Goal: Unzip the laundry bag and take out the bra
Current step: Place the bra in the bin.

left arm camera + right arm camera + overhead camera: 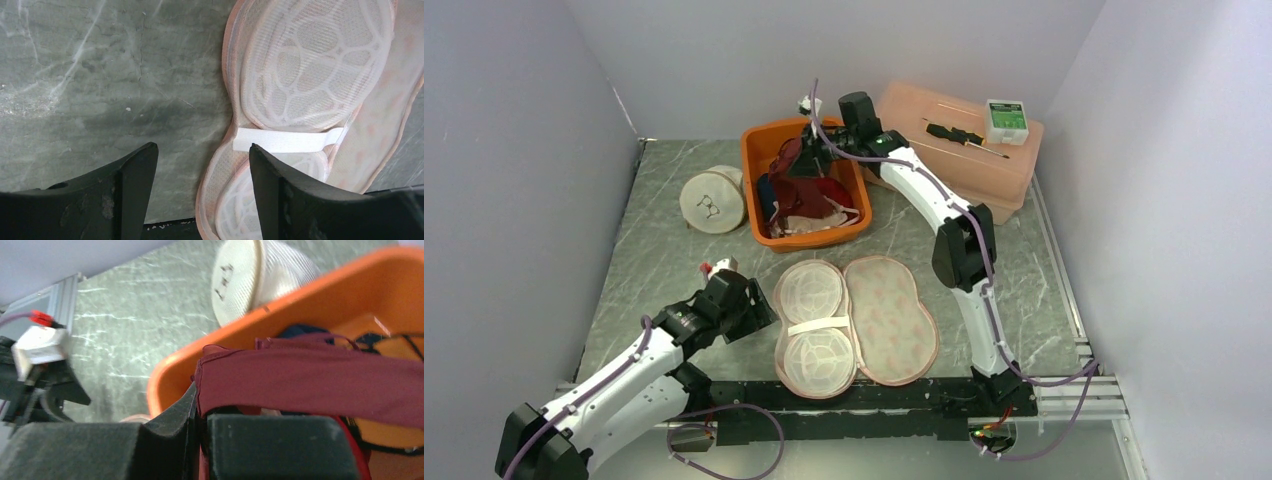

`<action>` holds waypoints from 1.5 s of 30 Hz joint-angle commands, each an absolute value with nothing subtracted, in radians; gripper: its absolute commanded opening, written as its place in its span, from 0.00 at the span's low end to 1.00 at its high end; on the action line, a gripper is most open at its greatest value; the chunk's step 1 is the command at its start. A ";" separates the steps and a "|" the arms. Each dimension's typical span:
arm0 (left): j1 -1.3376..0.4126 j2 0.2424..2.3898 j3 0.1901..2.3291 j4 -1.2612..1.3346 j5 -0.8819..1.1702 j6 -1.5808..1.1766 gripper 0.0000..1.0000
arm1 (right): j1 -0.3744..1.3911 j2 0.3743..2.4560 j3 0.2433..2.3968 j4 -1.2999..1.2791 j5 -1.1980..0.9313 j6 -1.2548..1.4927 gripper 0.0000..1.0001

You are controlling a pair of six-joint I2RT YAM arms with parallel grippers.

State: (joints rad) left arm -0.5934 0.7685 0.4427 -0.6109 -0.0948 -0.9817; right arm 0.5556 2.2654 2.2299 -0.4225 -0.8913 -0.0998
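While my right gripper [200, 407] clamps the maroon fabric bra [310, 385] over the clothes-filled orange plastic tub [750, 180], the pink mesh laundry bag [854, 320] lies opened flat nearby. My left gripper [202, 155] hangs beside it, fingers apart. A round white mesh pouch [712, 200] sits just left of the tub.

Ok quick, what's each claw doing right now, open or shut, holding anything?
Left claw: open, holding nothing, at the edge of the mesh laundry bag.
Right claw: shut on the maroon bra, over the orange tub.
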 commanded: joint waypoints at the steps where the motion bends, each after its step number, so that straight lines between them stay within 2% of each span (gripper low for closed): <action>1: -0.597 0.743 0.440 -0.617 -0.109 -0.982 0.73 | 0.487 2.358 2.173 -0.321 -0.896 -0.019 0.00; 2: -0.597 0.739 0.437 -0.620 -0.111 -0.982 0.72 | 0.486 2.359 2.159 -0.318 -0.875 -0.018 0.00; 5: -0.597 0.730 0.433 -0.618 -0.112 -0.983 0.73 | 0.481 2.364 2.157 -0.319 -0.808 -0.003 0.12; 10: -0.597 0.742 0.435 -0.613 -0.106 -0.985 0.72 | 0.472 2.345 2.128 -0.303 -0.662 0.058 0.42; 14: -0.597 0.739 0.425 -0.602 -0.104 -0.988 0.72 | 0.471 2.307 2.076 -0.264 -0.563 0.118 0.59; 20: -0.597 0.750 0.425 -0.590 -0.097 -0.989 0.72 | 0.452 2.301 2.087 -0.214 -0.543 0.319 0.76; 22: -0.597 0.753 0.427 -0.594 -0.097 -0.989 0.72 | 0.441 2.290 2.059 -0.156 -0.559 0.423 0.88; 27: -0.597 0.744 0.420 -0.592 -0.098 -0.992 0.72 | 0.425 2.314 2.086 -0.163 -0.527 0.585 0.91; 34: -0.597 0.762 0.425 -0.580 -0.093 -0.995 0.72 | 0.426 2.434 2.274 -0.279 -0.515 0.638 0.81; 38: -0.597 0.762 0.420 -0.575 -0.090 -1.001 0.72 | 0.426 2.497 2.356 -0.339 -0.534 0.642 0.78; 45: -0.596 0.765 0.415 -0.571 -0.085 -1.009 0.72 | 0.449 2.455 2.307 -0.401 -0.439 0.595 0.84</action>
